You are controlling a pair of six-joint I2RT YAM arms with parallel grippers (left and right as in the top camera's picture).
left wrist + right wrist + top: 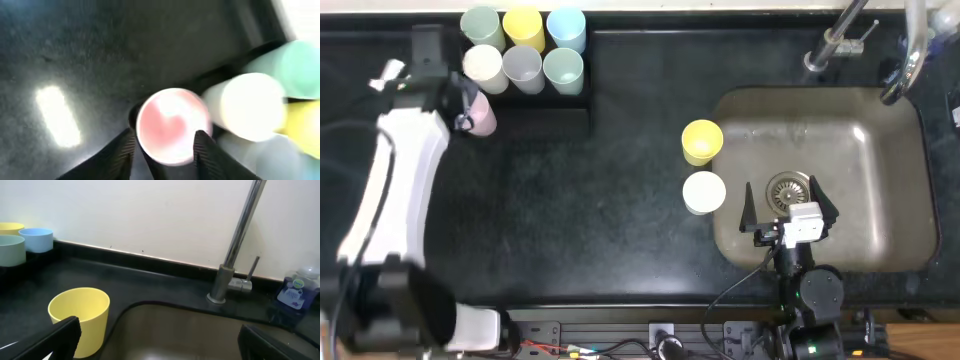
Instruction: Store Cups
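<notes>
While the left gripper (165,135) stands closed around a pink cup (172,125), one finger on each side of it, we see that cup just beside a cream cup (247,105), at the eight o'clock edge of the black tray (555,118). The tray sits toward ten o'clock on the dark counter (570,220) and holds six cups in two rows. At four o'clock the right gripper (785,200) hangs over the sink (880,180), fingers spread wide and holding nothing. We find a yellow cup (701,141) and a white cup (703,192) upright by the sink's nine o'clock rim, the yellow one at twelve o'clock of the white.
</notes>
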